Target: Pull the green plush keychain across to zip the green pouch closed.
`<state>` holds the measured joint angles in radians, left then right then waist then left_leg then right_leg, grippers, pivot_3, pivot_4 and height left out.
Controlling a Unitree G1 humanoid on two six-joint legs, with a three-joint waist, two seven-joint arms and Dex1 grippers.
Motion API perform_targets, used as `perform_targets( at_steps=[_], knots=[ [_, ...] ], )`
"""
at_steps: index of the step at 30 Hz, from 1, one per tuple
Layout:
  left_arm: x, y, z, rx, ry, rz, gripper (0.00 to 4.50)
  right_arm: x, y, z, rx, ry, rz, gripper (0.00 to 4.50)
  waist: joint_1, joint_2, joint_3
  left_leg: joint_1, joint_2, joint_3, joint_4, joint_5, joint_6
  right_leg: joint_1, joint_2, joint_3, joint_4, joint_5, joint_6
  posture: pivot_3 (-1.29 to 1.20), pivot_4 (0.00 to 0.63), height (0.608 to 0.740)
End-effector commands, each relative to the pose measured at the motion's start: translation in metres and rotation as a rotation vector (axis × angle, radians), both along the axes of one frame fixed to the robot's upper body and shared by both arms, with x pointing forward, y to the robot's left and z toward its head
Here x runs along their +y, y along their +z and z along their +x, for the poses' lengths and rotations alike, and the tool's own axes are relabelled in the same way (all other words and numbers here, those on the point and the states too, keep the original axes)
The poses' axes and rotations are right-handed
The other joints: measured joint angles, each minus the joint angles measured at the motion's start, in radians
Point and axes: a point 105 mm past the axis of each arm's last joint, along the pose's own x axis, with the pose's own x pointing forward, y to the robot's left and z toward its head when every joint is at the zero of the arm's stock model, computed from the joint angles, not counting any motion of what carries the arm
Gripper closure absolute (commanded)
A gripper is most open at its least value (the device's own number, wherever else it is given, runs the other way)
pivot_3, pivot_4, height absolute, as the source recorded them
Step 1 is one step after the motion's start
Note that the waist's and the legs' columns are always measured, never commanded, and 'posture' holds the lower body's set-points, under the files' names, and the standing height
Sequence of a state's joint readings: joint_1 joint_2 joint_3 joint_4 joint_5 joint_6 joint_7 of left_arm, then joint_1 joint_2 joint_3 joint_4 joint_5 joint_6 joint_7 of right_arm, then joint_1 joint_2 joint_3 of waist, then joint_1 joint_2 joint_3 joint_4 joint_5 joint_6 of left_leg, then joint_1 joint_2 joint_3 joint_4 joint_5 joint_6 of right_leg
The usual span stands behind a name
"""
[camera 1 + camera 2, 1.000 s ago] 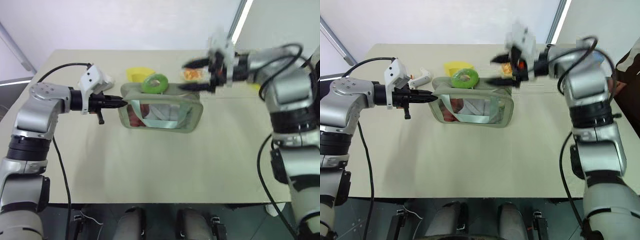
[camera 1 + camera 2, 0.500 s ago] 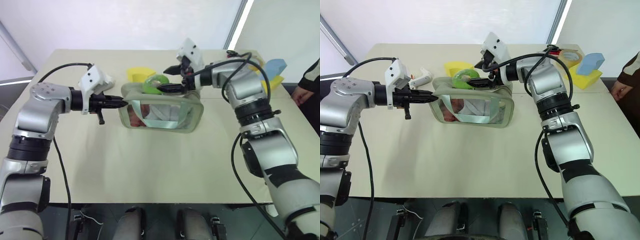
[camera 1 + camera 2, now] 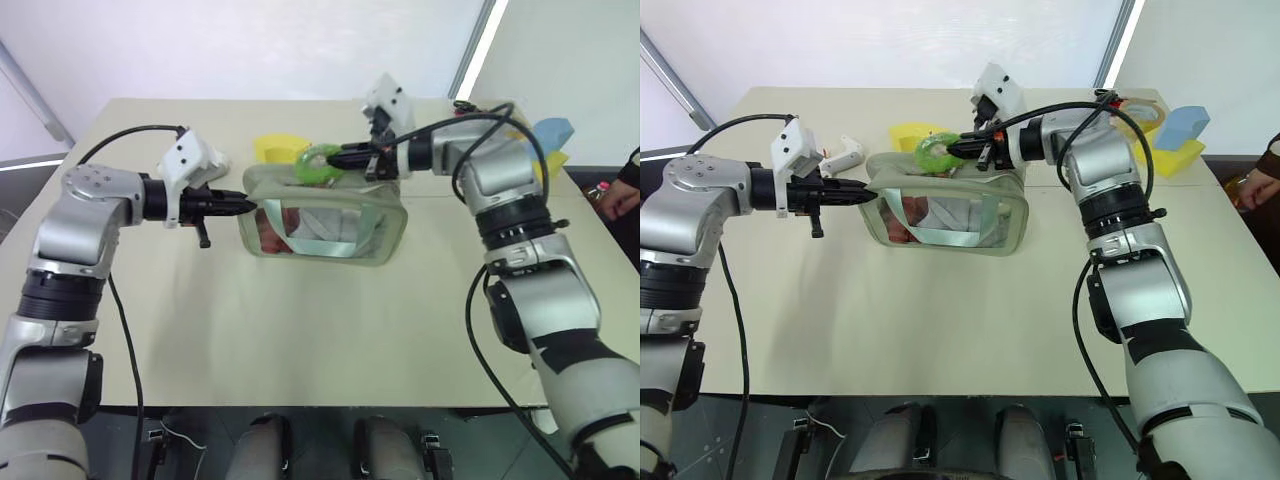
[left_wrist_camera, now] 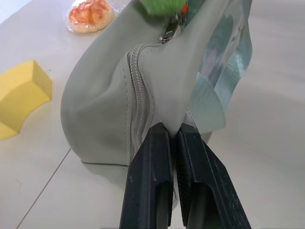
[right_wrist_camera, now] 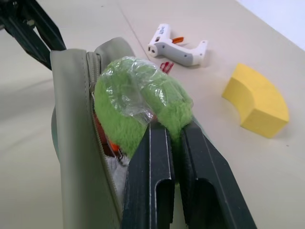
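Green plush keychain [image 5: 143,102] pinched by right end effector [image 5: 172,136]; left end effector [image 4: 172,138] grips green pouch [image 3: 325,225].

Your left gripper [image 3: 243,203] reaches in level from the left, fingers pinched tight together. Your right gripper [image 3: 956,150] stretches in from the right, fingers likewise clamped.

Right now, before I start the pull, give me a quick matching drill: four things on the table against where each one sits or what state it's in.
Things:
1. green plush keychain
2. green pouch
3. white glue gun
4. yellow block

States:
A. lying loose on the table beside the yellow block
B. pinched at one end by the left gripper
C. clamped in the right gripper
D. curved wedge resting on the table behind the pouch

Pairs: 1-C, 2-B, 3-A, 4-D
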<state>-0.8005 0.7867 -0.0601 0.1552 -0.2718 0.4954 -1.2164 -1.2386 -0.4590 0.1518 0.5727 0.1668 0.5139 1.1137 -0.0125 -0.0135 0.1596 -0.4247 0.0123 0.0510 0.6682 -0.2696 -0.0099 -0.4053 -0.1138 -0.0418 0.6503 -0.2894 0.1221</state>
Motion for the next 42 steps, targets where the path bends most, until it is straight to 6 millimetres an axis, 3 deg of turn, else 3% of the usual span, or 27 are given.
perform_targets(
  at_steps=[1, 5, 12, 15, 20, 24, 28, 32, 34, 37, 42],
  knots=[
    [-0.004, -0.003, 0.001, 0.008, -0.015, 0.015, 4.5, -0.021, 0.041, -0.007, -0.116, -0.055, 0.04, 4.45, 0.001, 0.0, 0.0, 0.0, 0.0, 0.0, 0.0, 0.0, 0.0, 0.0, 0.0, 0.0, 0.0, 0.0, 0.0, 0.0, 0.15, 0.74],
    [-0.002, -0.002, 0.001, 0.007, -0.011, 0.017, 4.5, -0.05, 0.066, -0.017, -0.199, -0.161, 0.048, 4.45, 0.004, 0.0, 0.0, -0.001, 0.0, 0.0, 0.0, 0.0, 0.0, 0.0, -0.001, 0.0, 0.0, 0.0, 0.0, 0.0, 0.15, 0.74],
    [0.004, -0.004, 0.004, 0.01, 0.013, 0.026, 4.5, -0.105, 0.061, -0.03, -0.302, -0.414, -0.091, 4.45, 0.003, 0.0, 0.0, -0.001, -0.001, 0.0, 0.0, 0.0, 0.0, 0.0, -0.001, 0.0, 0.0, 0.0, 0.0, 0.0, 0.15, 0.74],
    [0.006, -0.005, 0.004, 0.013, 0.02, 0.026, 4.5, -0.14, 0.054, -0.033, -0.362, -0.576, -0.223, 4.45, 0.003, 0.0, 0.0, -0.001, -0.001, 0.0, 0.0, 0.0, 0.0, -0.001, -0.001, 0.0, 0.0, 0.0, 0.0, 0.0, 0.15, 0.74],
    [0.003, -0.008, 0.003, 0.024, 0.016, 0.019, 4.5, -0.167, 0.017, -0.032, -0.323, -0.714, -0.271, 4.45, 0.0, 0.0, 0.0, 0.0, 0.0, 0.0, 0.0, 0.0, 0.001, 0.0, -0.001, 0.0, -0.001, 0.0, 0.0, 0.0, 0.15, 0.74],
    [0.001, -0.009, 0.002, 0.028, 0.013, 0.019, 4.5, -0.172, -0.021, -0.026, -0.219, -0.788, -0.212, 4.45, 0.001, 0.0, 0.0, 0.0, 0.0, 0.0, 0.0, 0.0, 0.0, 0.0, -0.001, 0.0, -0.001, 0.0, 0.0, 0.0, 0.15, 0.74],
    [0.002, -0.009, -0.001, 0.032, 0.014, 0.018, 4.5, -0.162, -0.075, -0.023, -0.096, -0.807, -0.178, 4.45, 0.001, 0.0, 0.0, 0.0, 0.0, 0.0, 0.0, 0.0, 0.0, 0.001, -0.001, 0.0, -0.001, 0.0, 0.0, 0.0, 0.15, 0.74],
    [0.002, -0.01, -0.004, 0.035, 0.016, 0.018, 4.5, -0.123, -0.126, -0.027, 0.048, -0.731, -0.11, 4.45, -0.001, 0.001, 0.0, 0.001, 0.0, -0.001, 0.0, 0.0, 0.0, 0.001, -0.001, 0.0, -0.001, 0.0, 0.0, 0.0, 0.15, 0.74],
    [0.001, -0.01, -0.005, 0.035, 0.017, 0.018, 4.5, -0.112, -0.146, -0.03, 0.085, -0.702, -0.126, 4.45, -0.001, 0.001, 0.0, 0.001, 0.0, -0.001, -0.001, 0.0, 0.0, 0.001, 0.0, 0.0, -0.001, 0.0, 0.0, 0.0, 0.15, 0.74],
    [0.0, -0.01, -0.005, 0.033, 0.017, 0.019, 4.5, -0.109, -0.164, -0.032, 0.093, -0.689, -0.171, 4.45, 0.0, 0.001, 0.0, 0.001, 0.0, -0.002, -0.001, 0.0, 0.0, 0.001, -0.001, 0.001, -0.001, 0.0, 0.0, 0.0, 0.15, 0.74],
    [-0.002, -0.01, -0.004, 0.027, 0.014, 0.015, 4.5, -0.11, -0.173, -0.033, 0.072, -0.657, -0.231, 4.45, -0.001, 0.001, -0.001, 0.004, 0.0, -0.002, -0.001, 0.0, 0.001, 0.002, 0.0, 0.001, -0.001, 0.0, 0.0, 0.0, 0.15, 0.74]
  ],
)
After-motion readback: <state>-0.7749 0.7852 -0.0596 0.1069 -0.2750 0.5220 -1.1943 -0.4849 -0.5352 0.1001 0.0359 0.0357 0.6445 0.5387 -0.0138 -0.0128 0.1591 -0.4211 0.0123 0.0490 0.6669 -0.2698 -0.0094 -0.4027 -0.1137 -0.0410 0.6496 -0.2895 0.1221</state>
